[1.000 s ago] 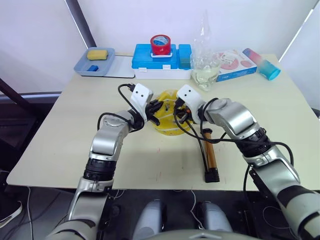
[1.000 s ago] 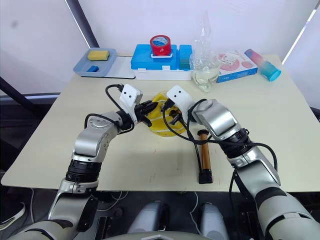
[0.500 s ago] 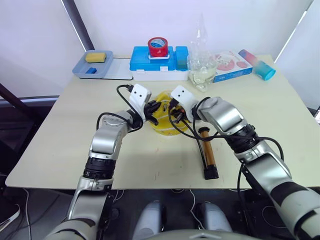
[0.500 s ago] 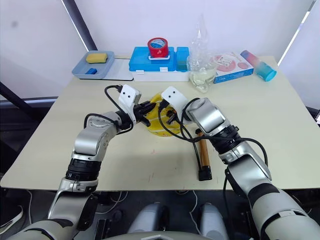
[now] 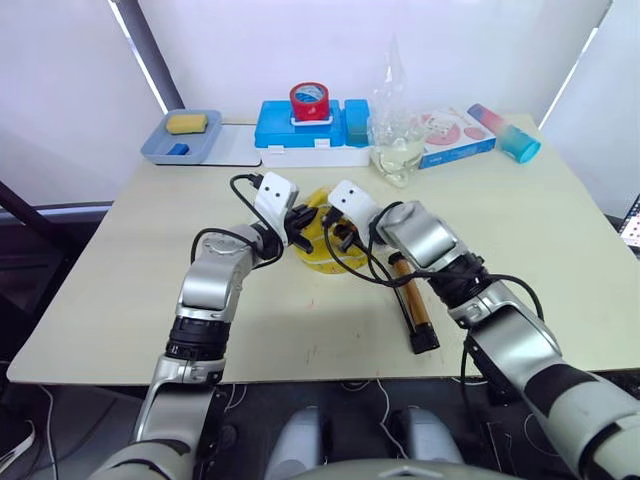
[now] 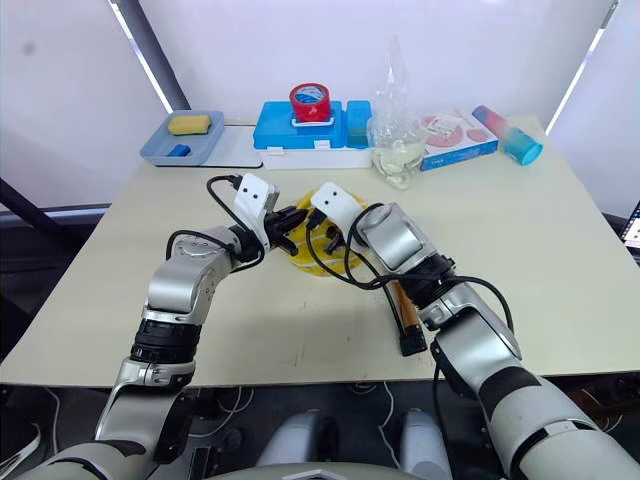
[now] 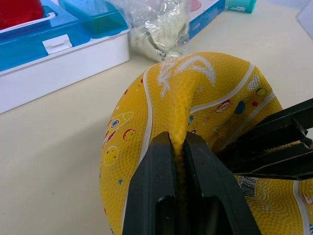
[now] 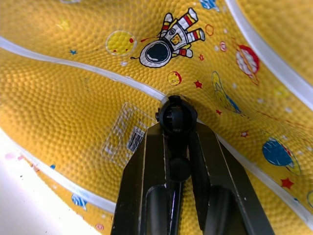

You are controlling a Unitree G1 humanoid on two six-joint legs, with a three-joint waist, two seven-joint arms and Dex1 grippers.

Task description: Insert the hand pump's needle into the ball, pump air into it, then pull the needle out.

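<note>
Yellow rubber of the ball point(image 7: 205, 112), deflated and dented, sits mid-table; left gripper point(image 7: 178, 147) clenched on a folded ridge of it, steadying; right gripper point(image 8: 177, 134) grasps the needle point(image 8: 176, 116) by its black fitting, tip against the skin; best to keep the pin square to the valve and press slowly; valve hole and pin hidden behind the fitting; hand pump point(image 5: 415, 305) lies beside the ball, partly covered by the right arm.

Beige table point(image 5: 560, 230) — ball point(image 5: 322, 240), hand pump point(image 5: 415, 310), blue box point(image 5: 310, 125)
</note>
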